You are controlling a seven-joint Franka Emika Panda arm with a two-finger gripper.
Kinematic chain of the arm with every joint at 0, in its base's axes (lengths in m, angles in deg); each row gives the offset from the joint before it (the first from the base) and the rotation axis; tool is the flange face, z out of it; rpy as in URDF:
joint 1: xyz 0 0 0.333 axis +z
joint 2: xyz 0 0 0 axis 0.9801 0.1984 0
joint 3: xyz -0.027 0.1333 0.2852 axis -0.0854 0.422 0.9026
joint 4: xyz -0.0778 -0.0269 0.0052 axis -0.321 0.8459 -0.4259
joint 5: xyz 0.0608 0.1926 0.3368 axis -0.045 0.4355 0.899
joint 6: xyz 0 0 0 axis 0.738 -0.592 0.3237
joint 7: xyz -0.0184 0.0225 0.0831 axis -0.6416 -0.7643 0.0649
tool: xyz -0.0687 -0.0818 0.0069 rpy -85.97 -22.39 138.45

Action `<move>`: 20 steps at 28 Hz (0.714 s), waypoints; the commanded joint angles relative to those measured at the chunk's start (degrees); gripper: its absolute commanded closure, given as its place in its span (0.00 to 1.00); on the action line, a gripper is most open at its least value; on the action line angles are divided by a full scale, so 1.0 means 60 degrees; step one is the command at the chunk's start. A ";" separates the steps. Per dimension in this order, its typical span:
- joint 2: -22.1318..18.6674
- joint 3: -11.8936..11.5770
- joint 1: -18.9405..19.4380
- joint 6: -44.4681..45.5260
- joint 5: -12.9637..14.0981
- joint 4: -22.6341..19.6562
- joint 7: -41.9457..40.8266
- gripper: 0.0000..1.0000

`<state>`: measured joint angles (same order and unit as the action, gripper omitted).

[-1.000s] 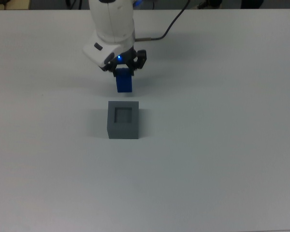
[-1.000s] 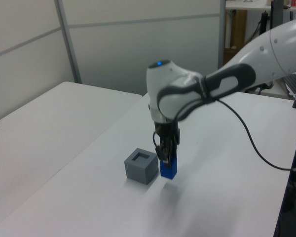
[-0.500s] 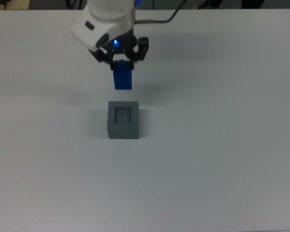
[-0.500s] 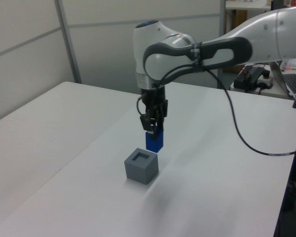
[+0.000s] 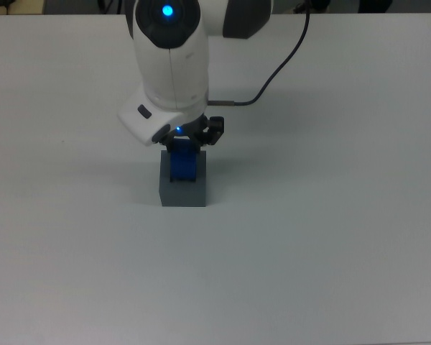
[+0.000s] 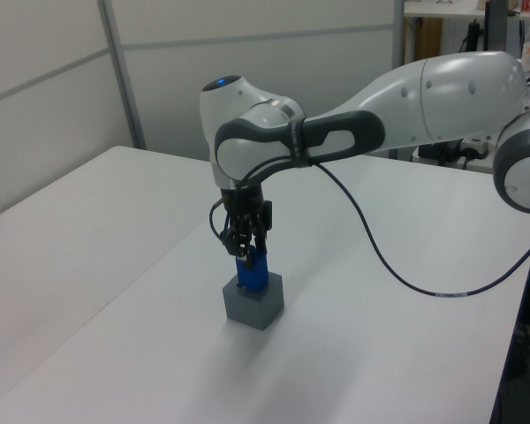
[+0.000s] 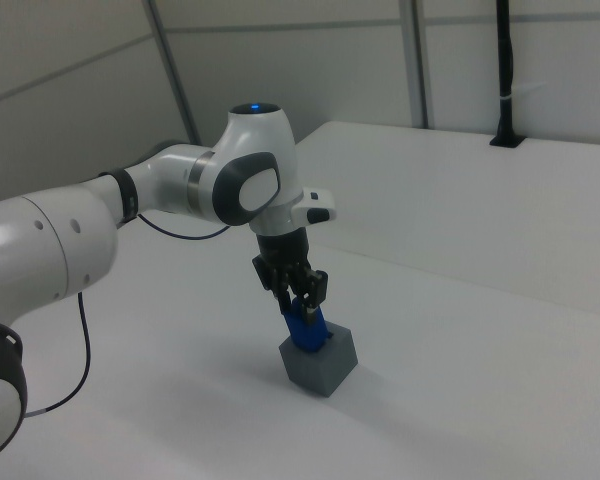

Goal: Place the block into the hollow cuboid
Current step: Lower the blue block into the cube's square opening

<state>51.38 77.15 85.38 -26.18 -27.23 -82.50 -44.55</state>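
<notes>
Hand pinching block upright, its lower end over hollow cuboid mid-counter, bare surface at every clock direction, edges well apart.

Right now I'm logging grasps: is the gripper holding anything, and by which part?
Yes. The gripper holds the blue block by its upper end; the lower end sits over the grey box recess.
</notes>
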 commanded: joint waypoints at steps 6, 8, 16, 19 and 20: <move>0.0285 -0.0232 0.0210 0.0149 -0.0173 0.0348 -0.0064 0.57; 0.0286 -0.0246 0.0196 0.0149 -0.0173 0.0334 -0.0122 0.57; 0.0286 -0.0422 0.0196 0.0149 -0.0129 0.0319 -0.0444 0.56; 0.0286 -0.0407 0.0181 0.0149 -0.0144 0.0290 -0.0503 0.48; 0.0286 -0.0407 0.0181 0.0149 -0.0144 0.0261 -0.0503 0.45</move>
<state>52.26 75.96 85.59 -26.19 -27.58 -81.87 -46.02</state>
